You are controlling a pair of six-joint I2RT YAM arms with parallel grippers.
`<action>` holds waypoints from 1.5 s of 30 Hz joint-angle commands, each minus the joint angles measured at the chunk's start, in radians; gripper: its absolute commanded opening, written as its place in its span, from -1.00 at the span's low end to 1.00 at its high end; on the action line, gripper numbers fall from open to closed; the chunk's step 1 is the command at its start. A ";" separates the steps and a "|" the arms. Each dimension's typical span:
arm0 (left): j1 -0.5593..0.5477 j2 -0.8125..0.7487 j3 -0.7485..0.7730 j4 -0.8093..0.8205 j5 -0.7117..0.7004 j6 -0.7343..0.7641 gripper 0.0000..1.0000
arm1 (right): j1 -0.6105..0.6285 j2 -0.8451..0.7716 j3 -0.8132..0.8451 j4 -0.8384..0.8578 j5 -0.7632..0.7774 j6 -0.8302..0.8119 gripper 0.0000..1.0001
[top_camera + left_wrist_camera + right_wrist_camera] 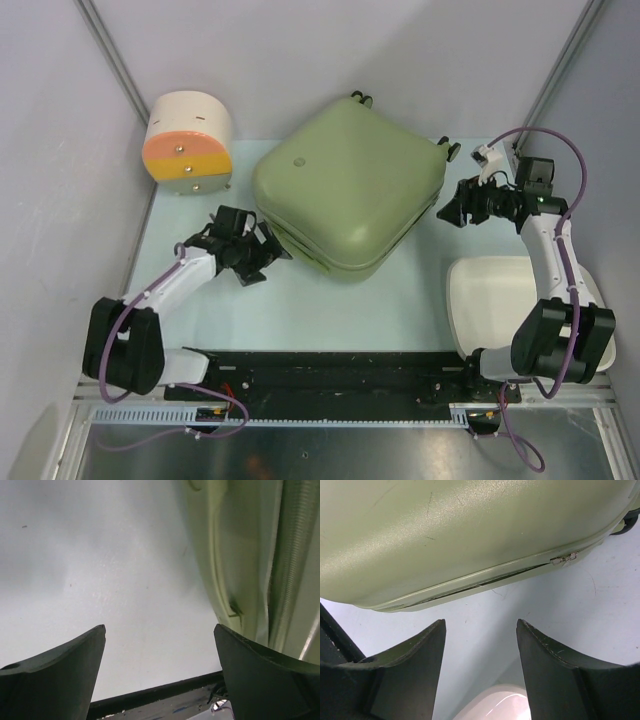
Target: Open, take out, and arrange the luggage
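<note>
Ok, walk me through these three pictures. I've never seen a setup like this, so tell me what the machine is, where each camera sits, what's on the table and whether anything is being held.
These are two small robot arms bolted at the near edge of a pale blue table. The wide picture looks down from above and behind them. The other two come from cameras on the wrists, so the dark wedges at the bottom are each hand's own fingers.

In the middle lies the luggage, a pale green suitcase lying flat with its lid down. The right wrist view shows a zip pull on its seam, which gapes slightly there. At the back left stands a cream-and-orange drum container; at the near right lies a white basin.

The left hand is at the suitcase's near left edge, the right hand at its right side. Both are open and hold nothing.
</note>
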 commanded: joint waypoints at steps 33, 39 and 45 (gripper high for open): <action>-0.033 0.350 0.190 0.015 -0.044 0.011 -0.48 | -0.085 -0.049 -0.045 0.057 0.010 0.036 0.26; 0.117 0.247 0.135 -0.054 -0.061 0.127 -0.97 | -0.119 -0.140 -0.170 0.089 -0.041 -0.062 0.25; 0.176 0.206 0.136 -0.081 0.025 0.218 -1.00 | -0.119 -0.264 -0.357 0.239 -0.076 -0.146 0.21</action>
